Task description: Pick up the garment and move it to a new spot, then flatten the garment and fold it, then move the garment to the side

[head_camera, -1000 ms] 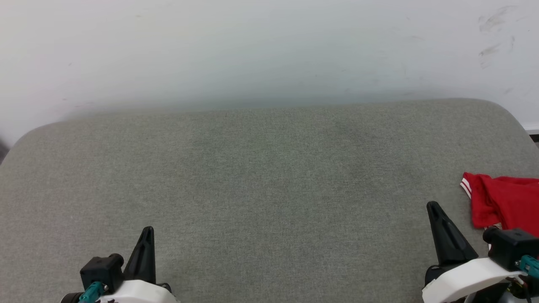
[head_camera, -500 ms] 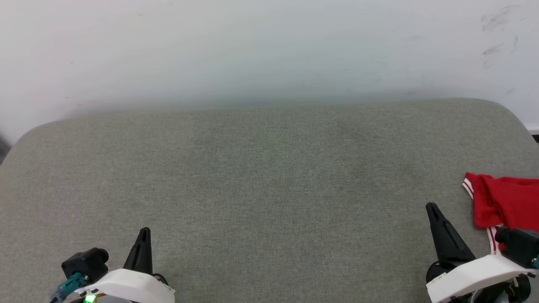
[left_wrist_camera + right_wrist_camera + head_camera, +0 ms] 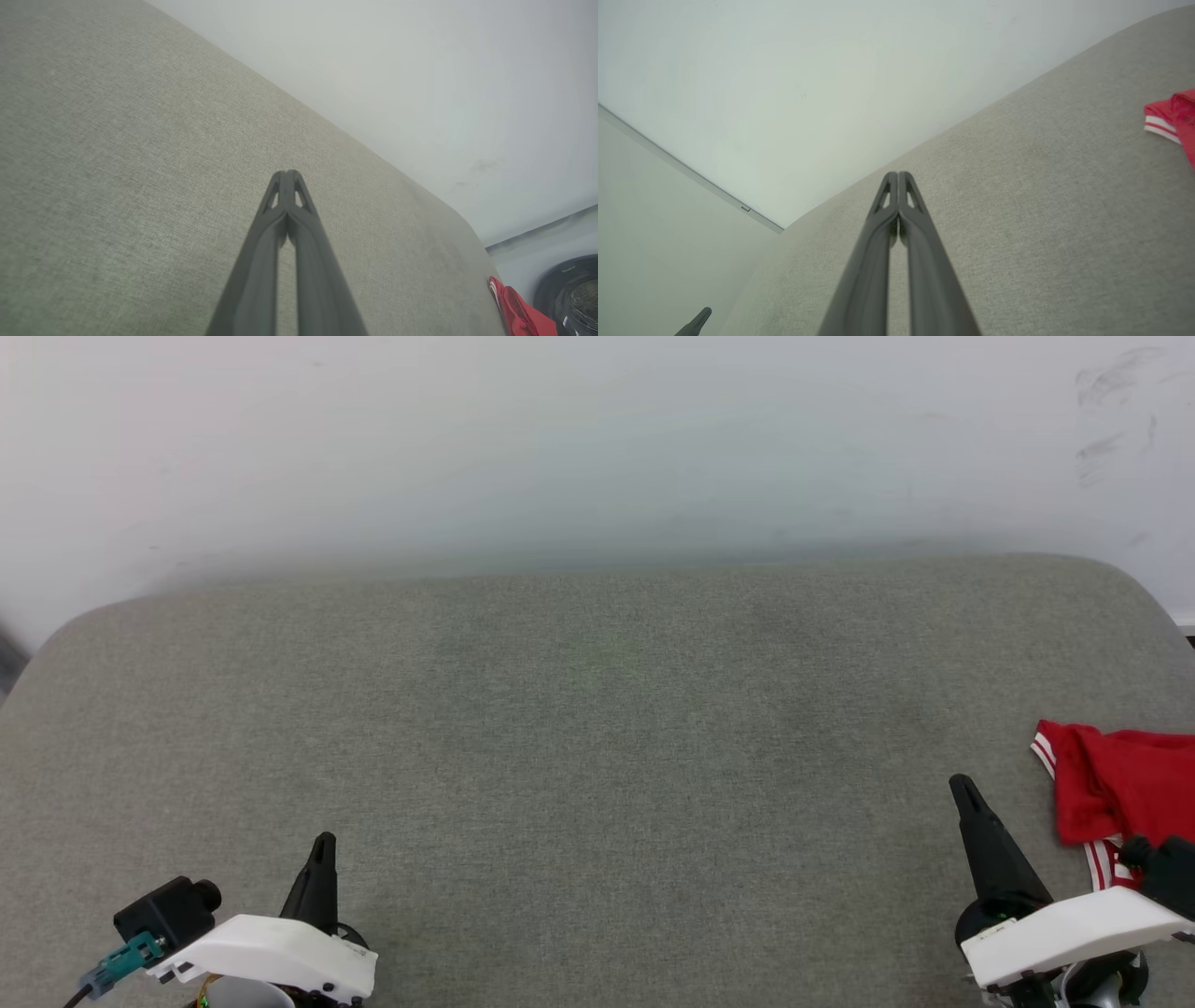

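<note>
The garment, a bright red shirt with white red-striped trim, lies crumpled at the right edge of the grey cushioned surface. It also shows as a red fold in the left wrist view and a trimmed corner in the right wrist view. My right gripper is shut and empty, just left of the garment and apart from it. At the lower left my left gripper is shut and empty, far from the garment. In each wrist view the fingertips meet: left gripper, right gripper.
A pale wall rises behind the cushion's far edge. Past the cushion's right corner stands a dark round object on the floor. The left gripper's tip shows at the bottom left of the right wrist view.
Both grippers have turned, staying nearly in place. The garment has not moved on the cushion.
</note>
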### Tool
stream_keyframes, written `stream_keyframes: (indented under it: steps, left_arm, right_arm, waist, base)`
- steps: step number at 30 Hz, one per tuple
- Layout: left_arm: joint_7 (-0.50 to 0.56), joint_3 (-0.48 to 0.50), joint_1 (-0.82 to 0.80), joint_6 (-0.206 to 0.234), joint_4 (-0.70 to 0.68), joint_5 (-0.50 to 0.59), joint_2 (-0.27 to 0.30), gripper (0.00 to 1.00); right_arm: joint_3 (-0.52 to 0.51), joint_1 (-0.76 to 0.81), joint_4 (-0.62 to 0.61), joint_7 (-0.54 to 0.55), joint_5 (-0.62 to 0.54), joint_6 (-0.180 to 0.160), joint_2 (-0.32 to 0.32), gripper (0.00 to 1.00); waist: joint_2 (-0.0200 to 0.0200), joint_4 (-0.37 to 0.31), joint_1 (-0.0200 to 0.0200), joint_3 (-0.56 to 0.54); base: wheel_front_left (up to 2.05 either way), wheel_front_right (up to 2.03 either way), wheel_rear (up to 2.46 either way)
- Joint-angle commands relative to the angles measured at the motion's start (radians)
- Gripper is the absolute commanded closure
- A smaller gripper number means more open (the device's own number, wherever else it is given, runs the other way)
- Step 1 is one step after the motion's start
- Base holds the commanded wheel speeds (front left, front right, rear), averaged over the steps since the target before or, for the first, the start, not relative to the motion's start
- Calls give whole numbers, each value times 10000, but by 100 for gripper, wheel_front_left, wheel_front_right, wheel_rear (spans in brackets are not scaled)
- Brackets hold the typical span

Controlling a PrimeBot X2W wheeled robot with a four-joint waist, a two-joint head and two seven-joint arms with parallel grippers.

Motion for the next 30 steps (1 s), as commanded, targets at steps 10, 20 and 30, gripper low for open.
stream_keyframes:
  steps: [10,20,30]
  left_arm:
    - [405,658,-439,-535,108,-1333,-356,100]
    - [700,1063,-547,-898,258,-2239,-661,100]
    - [1031,1493,-659,-1281,427,-3208,-999,100]
  right_arm:
    - [-98,-454,350,-8,1836,1,-120,100]
    - [-174,-601,668,26,3058,1,-129,100]
    - [-266,-777,1013,70,4365,1,-128,100]
  waist:
    - [0,59,0,28]
    - [0,108,0,51]
    - [0,166,0,78]
  base:
    - [0,0,0]
    - [0,0,0]
    - [0,0,0]
